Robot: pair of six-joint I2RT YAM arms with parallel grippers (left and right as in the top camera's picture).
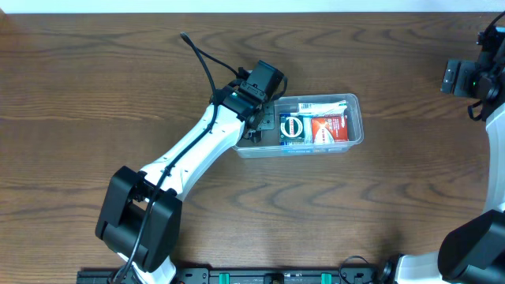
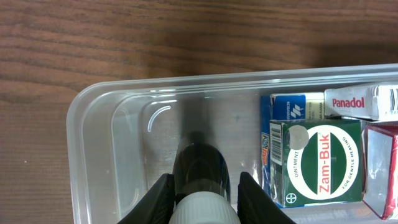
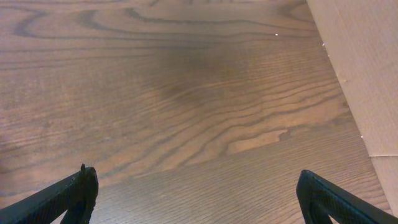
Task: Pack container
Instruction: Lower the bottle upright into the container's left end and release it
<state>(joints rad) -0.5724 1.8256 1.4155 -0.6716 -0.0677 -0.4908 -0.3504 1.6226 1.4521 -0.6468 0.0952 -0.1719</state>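
Overhead / left pincer: my left pincer [image 1: 260, 120] is over one end of the container [image 1: 355, 130]. Its own wrist housing mostly hides it, so I cannot read the jaw gap from here.
Overhead / container: the clear tub lies flat on the wood surface [image 1: 95, 95]. It runs from the left pincer toward the right arm's side.
Overhead / contents: the green box [image 1: 293, 128] is just beside the left pincer, with the red box [image 1: 329, 128] beyond it. The white box [image 1: 319, 105] lies along the tub wall next to both.
Overhead / right arm [image 1: 473, 79]: well apart from the container, near the edge of the surface.
Left wrist / grip: the left pincer is narrowed onto a dark bottle [image 2: 199, 163] with a white cap [image 2: 205, 210], one finger on each side.
Left wrist / container: it sits directly under the left pincer, and the bottle is over the bare end of the tub. I cannot tell whether the bottle touches the floor.
Left wrist / boxes: all are to the pincer's right. The green box (Zam-Buk) is nearest, the blue box [image 2: 297, 107] and the white box (Panadol) are ahead of it, and the red box is farthest right.
Right wrist / right pincer [image 3: 196, 193]: jaws spread wide with nothing between them, over bare wood.
Right wrist / ahead-right: a pale tan board [image 3: 367, 74].
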